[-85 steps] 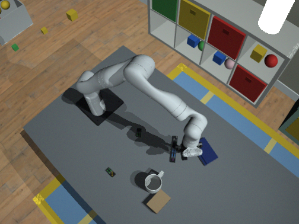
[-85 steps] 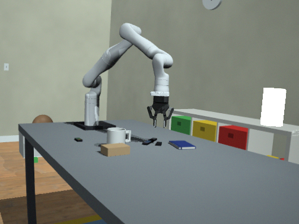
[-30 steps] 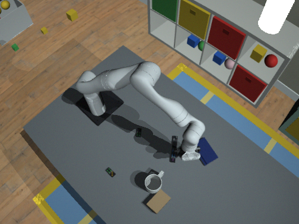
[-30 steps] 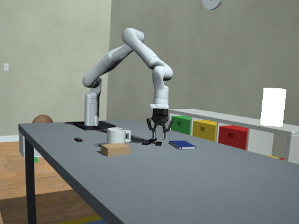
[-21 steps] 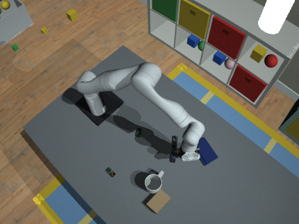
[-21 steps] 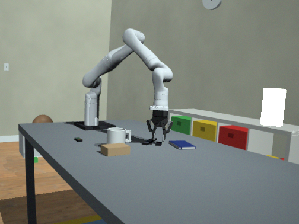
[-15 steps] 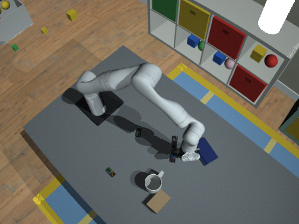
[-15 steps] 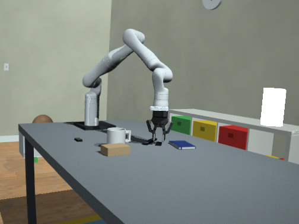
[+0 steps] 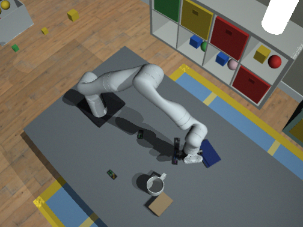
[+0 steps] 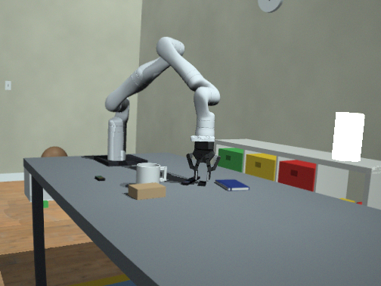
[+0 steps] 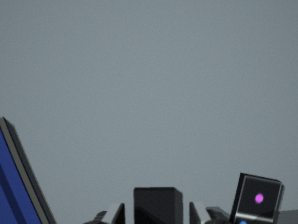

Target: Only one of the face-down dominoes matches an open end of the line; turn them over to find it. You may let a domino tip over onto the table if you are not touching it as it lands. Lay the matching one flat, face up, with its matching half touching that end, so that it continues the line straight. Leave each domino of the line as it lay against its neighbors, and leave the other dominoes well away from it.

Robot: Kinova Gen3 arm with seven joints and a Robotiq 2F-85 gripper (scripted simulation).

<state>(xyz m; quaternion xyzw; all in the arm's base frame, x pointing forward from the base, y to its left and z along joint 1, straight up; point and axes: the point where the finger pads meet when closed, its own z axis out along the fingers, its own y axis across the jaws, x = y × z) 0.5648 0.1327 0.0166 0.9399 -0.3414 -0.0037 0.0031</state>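
While the hand (image 9: pixel 181 155) (image 10: pixel 202 178) (image 11: pixel 156 212) stands partly spread, a dark domino (image 10: pixel 202 184) (image 11: pixel 156 206) between its fingertips, a magenta-pipped domino (image 9: pixel 174 162) (image 11: pixel 267 192) nearby

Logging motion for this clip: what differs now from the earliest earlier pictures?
The claw came down to the face-down domino beside the line; no grip is evident. The mug, tan block and blue book stayed put.
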